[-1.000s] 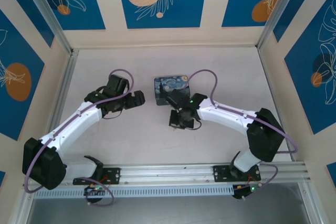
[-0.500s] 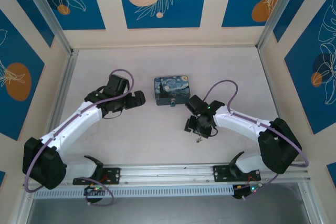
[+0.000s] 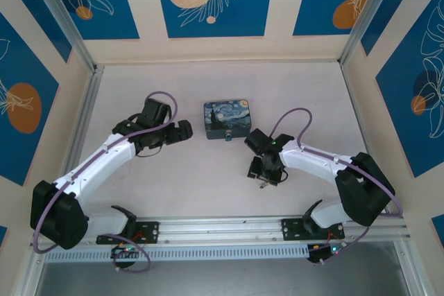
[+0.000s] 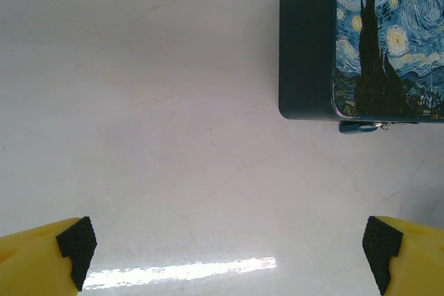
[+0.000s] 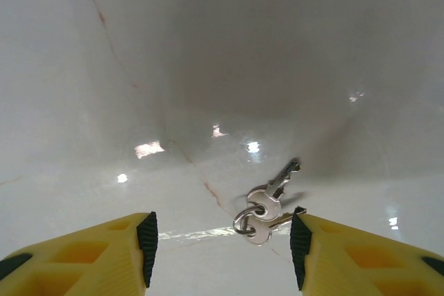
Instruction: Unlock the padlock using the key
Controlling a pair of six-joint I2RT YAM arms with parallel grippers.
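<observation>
A: Start with the big things. What is on the table (image 3: 187, 185)?

B: The two arms reach in from the near edge. The painted box (image 3: 227, 118) sits about mid-table, between them and a little farther off.

A: Is the box open?

B: No, the lid is down, so I cannot tell what is inside. I judge it is kept shut by the padlock (image 4: 361, 127), a small bluish lock at the middle of its near edge.

A: And the left gripper (image 3: 182, 130)?

B: It hovers just left of the box with its jaws spread as wide as they go and nothing between them. Its wrist camera looks down on the box corner and the lock, so it seems placed to steady the box.

A: The right gripper (image 5: 223, 246)?

B: It is low over the table, nearer than the box and to its right. The jaws are apart and clamp nothing.

A: Where is the key (image 5: 268, 203)?

B: Flat on the table between those open fingers, close to the right-hand pad. It is one of two keys on a ring, well apart from the lock, so picking it up looks like the step in hand
</observation>
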